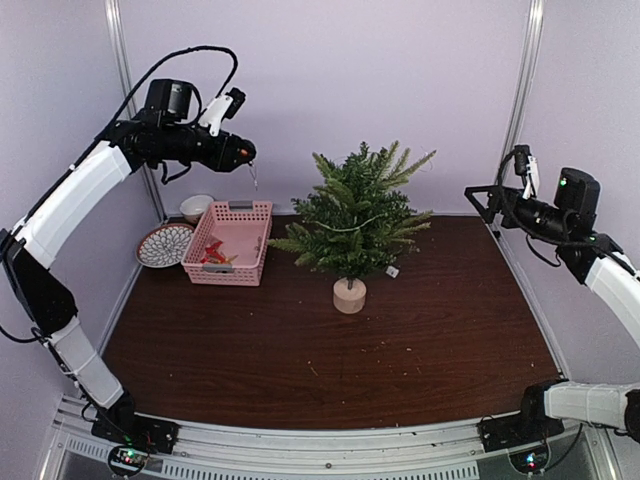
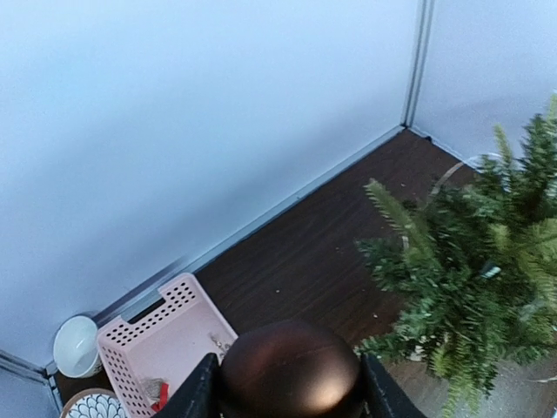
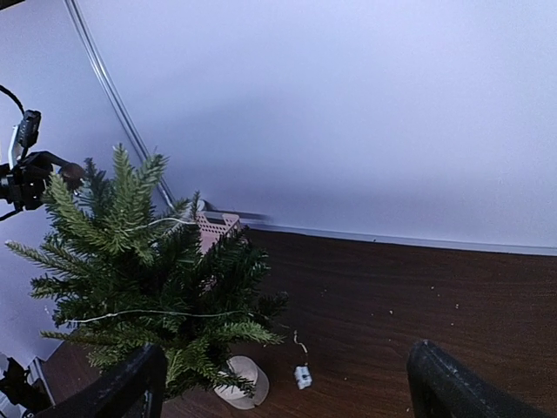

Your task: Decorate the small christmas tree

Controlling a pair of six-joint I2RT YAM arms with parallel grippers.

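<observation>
– Dark worktop point(image 1: 330, 360), pale walls point(image 1: 330, 80) behind. What is the step?

– Hanging a ball, I'd say. Raised high, the left tool point(image 1: 243, 153) is clenched on a brown ball point(image 2: 290, 370), and a thin hanger point(image 1: 252, 178) dangles below it. It hovers over the far edge of the basket point(image 1: 222, 277), at ten o'clock of the tree point(image 1: 355, 215) and apart from it.

– And the tree?

– It stands upright on its stump point(image 1: 349, 295), just past mid-worktop.

– How to do it well?

– Carry the ball toward three o'clock and lower it over an outer branch on the tree's nine o'clock side. Let the hanger catch a tip before the jaws loosen. Go gently: the tree looks light, and a shove could tip it. Mind the wire point(image 3: 130, 314) draped through the branches, since a snag would drag it.

– The other arm?

– The right tool point(image 1: 480, 200) is released, jaws wide, grasping nothing. It waits at three o'clock of the tree, well apart, and could steady the stump if needed.

– Now count, near to far.

– Two tools. One tree on one stump. One wire, with one small white box point(image 1: 392, 271) hanging at four o'clock of the crown. One pink basket at nine o'clock of the tree, holding red bits point(image 1: 213, 252) too small to count. One patterned plate point(image 1: 165, 245) just beside the basket, at its nine o'clock. One white bowl point(image 1: 196, 207) by the far wall, at eleven o'clock of the basket. One ball, in the grip.
</observation>
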